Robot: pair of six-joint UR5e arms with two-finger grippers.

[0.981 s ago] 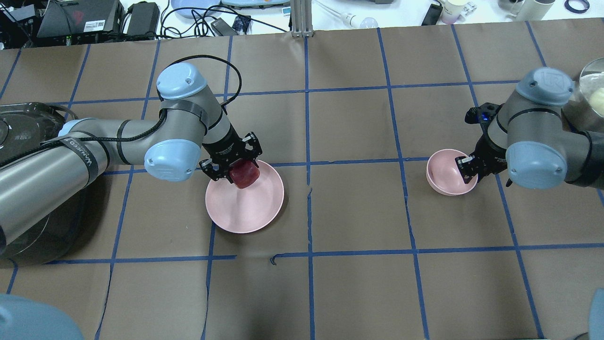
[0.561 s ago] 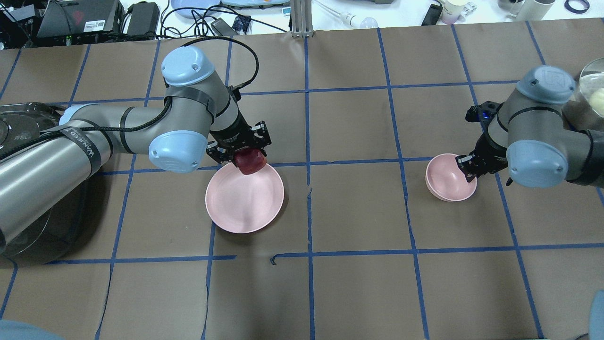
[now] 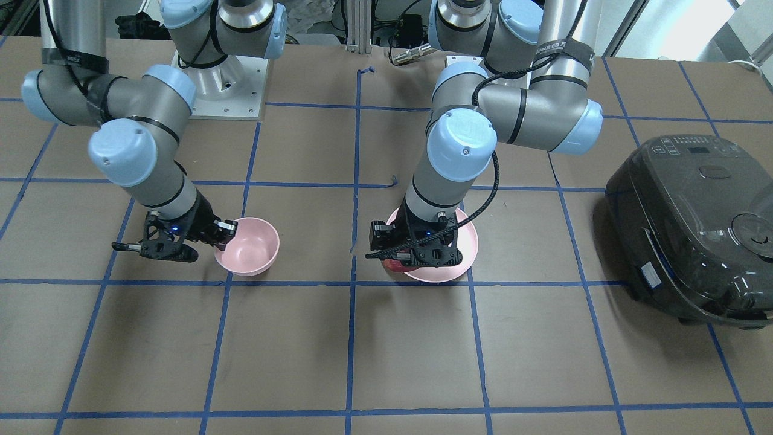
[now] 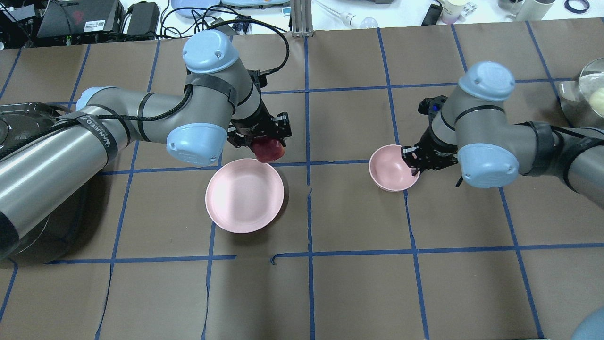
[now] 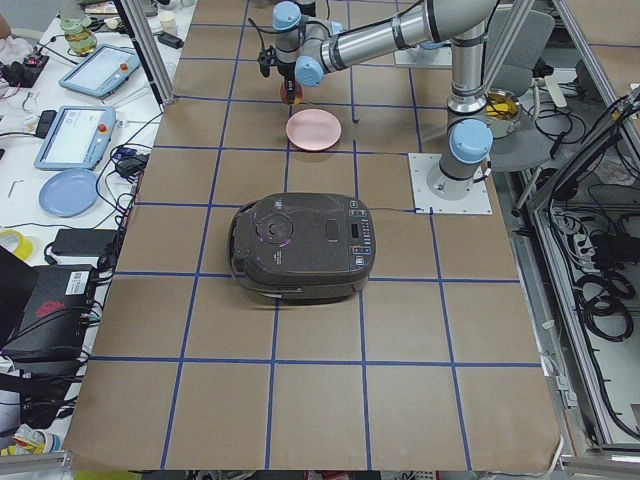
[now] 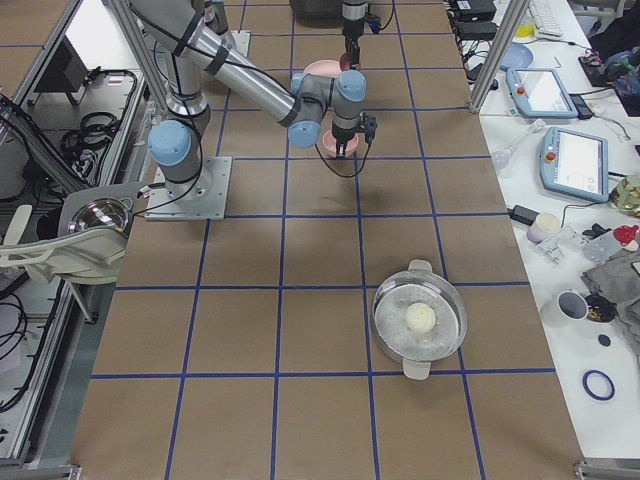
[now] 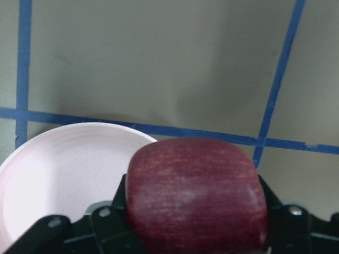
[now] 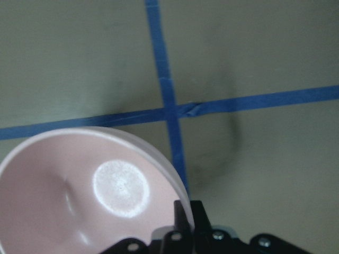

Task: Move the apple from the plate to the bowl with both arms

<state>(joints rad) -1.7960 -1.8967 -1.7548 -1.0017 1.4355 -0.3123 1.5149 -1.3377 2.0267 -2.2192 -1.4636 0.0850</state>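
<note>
Hanging between the clenched fingers of the left gripper (image 4: 263,140), the apple (image 4: 270,152) is in the air just past the upper rim of the plate (image 4: 236,203) in the overhead view, over a line of blue tape (image 4: 330,163). The left wrist view shows it filling the lower middle, with the plate's edge at its lower left. The plate lies flat on the table (image 4: 358,212), left of centre. Right of centre, the bowl (image 4: 386,166) is pinched at its right rim by the right gripper (image 4: 411,158), closed on the wall. Whether its base touches the table cannot be told. Between plate and bowl runs an open stretch of brown paper, crossed by one vertical tape line. In the front-facing view the left gripper's body hides nearly all of the apple, leaving only a red sliver. A black rice cooker (image 4: 23,125) at the left edge is largely covered by the left arm (image 4: 94,137). A metal pot (image 4: 590,89) is cut off at the right edge.
</note>
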